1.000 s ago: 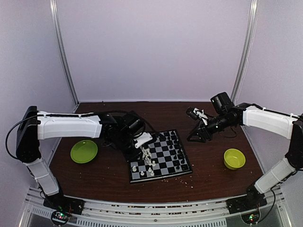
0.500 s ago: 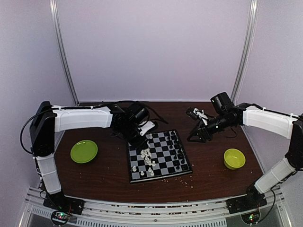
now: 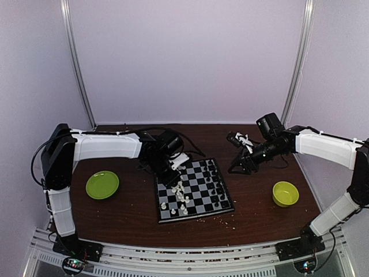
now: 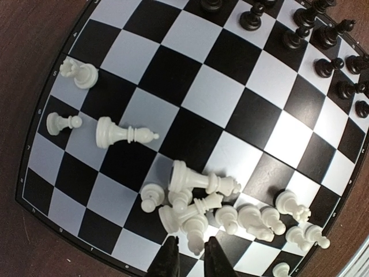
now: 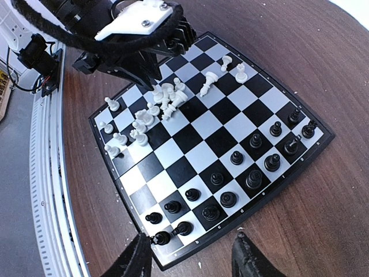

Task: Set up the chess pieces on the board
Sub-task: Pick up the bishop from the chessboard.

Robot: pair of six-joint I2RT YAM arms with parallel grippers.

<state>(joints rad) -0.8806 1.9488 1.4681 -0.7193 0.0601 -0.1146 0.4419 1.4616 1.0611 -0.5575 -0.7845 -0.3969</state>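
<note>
A round lime-green plate lies on the brown table at the far left, well apart from the board. The left gripper hangs over the board's far left corner. In the left wrist view its fingertips stand close together with only a slim dark gap between them. A white man sits right at their tips, and I cannot tell whether it is pinched or merely touched.

The board lies at the middle of the table, turned slightly askew. The white chess pieces crowd its left side in a jumbled heap, many on their sides. A few more lie toppled alone, among them a tall one stretched across two squares. The black chess pieces stand upright in two loose rows along the right side.

The right gripper hovers off the board's far right corner, fingers spread wide – nothing between them. A lime-green bowl sits near the right edge, and pale crumbs dot the table in front of the board.
</note>
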